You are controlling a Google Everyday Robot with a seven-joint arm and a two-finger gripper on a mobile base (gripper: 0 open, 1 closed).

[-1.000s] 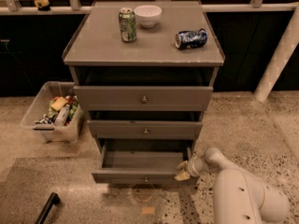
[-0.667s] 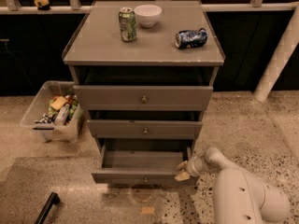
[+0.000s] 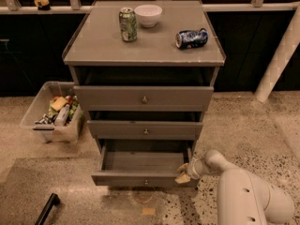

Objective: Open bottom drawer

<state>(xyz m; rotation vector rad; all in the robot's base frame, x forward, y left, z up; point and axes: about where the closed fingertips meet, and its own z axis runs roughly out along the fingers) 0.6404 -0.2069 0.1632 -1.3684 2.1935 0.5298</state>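
Pincer [image 3: 183,173] sat low at the front-right corner of the tall grey-brown three-drawer cabinet [image 3: 140,46], right up against the R end of the bottom drawer [image 3: 136,178], the lowest flat grey-brown front panel w/ a small round brass knob [image 3: 146,182] at centre. Bottom drawer lay to the left of the pincer in the camera view. Its long axis ran side to side across the cabinet front, and its pull line ran straight out from the cabinet, toward the camera. It was already drawn well out, w/ its bare inner floor showing and its panel standing forward of the mid-sized grey drawer front [image 3: 145,130] above. Whether the pincer was clenched on the panel's end or released couldn't be told, as the tip merged w/ the drawer corner. Brass knob was apart from the pincer, w/ nothing on it.

Arm pose: thick white arm [image 3: 243,193] came in low from the cabinet's front-right, angled toward that drawer corner, w/ the wrist approx. level w/ the bottom panel.

Judgement: task looked nearly or fully done. Any more travel would need a pull along the same outward line w/out skewing the drawer. On the cabinet's top surface stood an upright green can [image 3: 127,24] and a white bowl [image 3: 148,15], w/ a blue can [image 3: 191,38] on its side.
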